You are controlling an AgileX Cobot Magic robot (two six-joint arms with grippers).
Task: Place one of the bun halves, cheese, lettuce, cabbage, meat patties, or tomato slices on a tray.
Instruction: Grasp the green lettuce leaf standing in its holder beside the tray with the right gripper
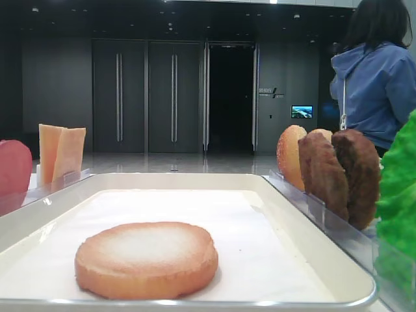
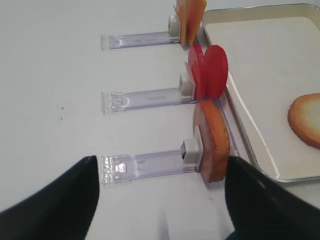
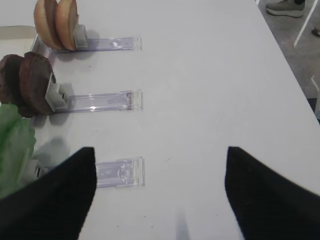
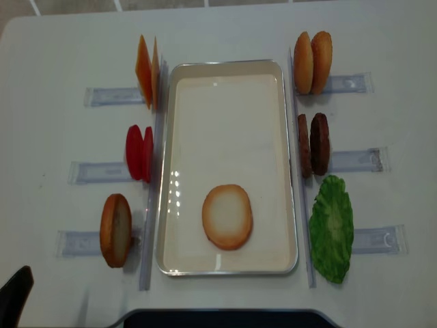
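A bun half [image 4: 227, 216] lies flat on the white tray [image 4: 166, 171], near its front. Left of the tray stand cheese [image 4: 147, 72], tomato slices [image 4: 139, 152] and another bun half [image 4: 115, 230]. To its right are two bun halves [image 4: 313, 61], meat patties [image 4: 314, 145] and the lettuce [image 4: 332, 229]. Cabbage is out of view. My left gripper [image 2: 162, 165] is open and empty, just short of the standing bun half [image 2: 215, 142]. My right gripper [image 3: 160, 155] is open and empty over bare table, right of the lettuce [image 3: 15, 145].
Each food item beside the tray stands in a clear plastic rail holder [image 4: 102, 172] running outward from the tray. A person in a blue hoodie [image 1: 377, 84] stands behind the table at the right. The table edge and floor [image 3: 300, 45] show at the far right.
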